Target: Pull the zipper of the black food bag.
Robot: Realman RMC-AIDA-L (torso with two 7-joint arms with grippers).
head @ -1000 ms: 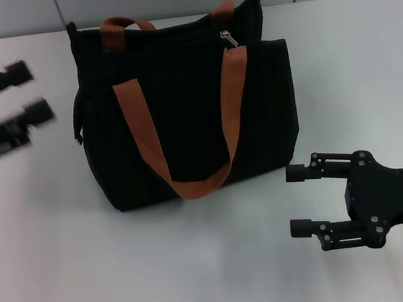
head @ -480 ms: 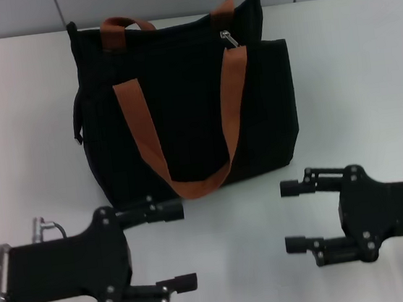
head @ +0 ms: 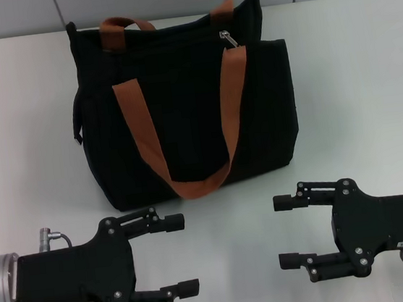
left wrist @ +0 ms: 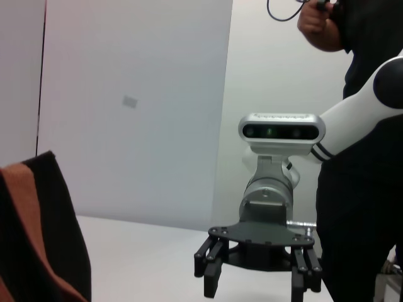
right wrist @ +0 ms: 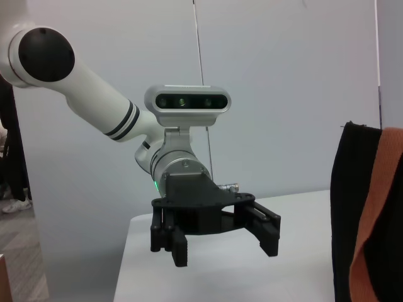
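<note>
Black bag [head: 185,102] upright at the back middle of the table [head: 352,68], brown straps draped down its front. Metal zipper pull [head: 229,38] sitting on the top edge, toward the right end of the mouth, just above the right strap. Top edge reading as a thin dark line from the left corner across to the pull; impossible to tell whether the teeth along it are meshed or parted. Hence a scene fitting two stages alike: slider parked at this end with the run to the other end ahead of it, or slider already run along to this end. No verdict possible on which.

Left gripper [head: 173,256] low in the near-left, just in front of the bag's bottom left corner, fingers spread wide and pointing toward the right. Nothing between them, nothing touched; a strip of bare table between the upper finger and the bag. Seen from the right wrist [right wrist: 214,242] as well: splayed, empty, hanging over the table top.

Right gripper [head: 287,232] low in the near-right, in front of the bag's bottom right corner, fingers likewise wide apart, pointing toward the left, facing the other one across a gap of bare table. Empty too, clear of bag and pull. Same story from the left wrist [left wrist: 255,277].

Both well below and apart from the zipper pull.
</note>
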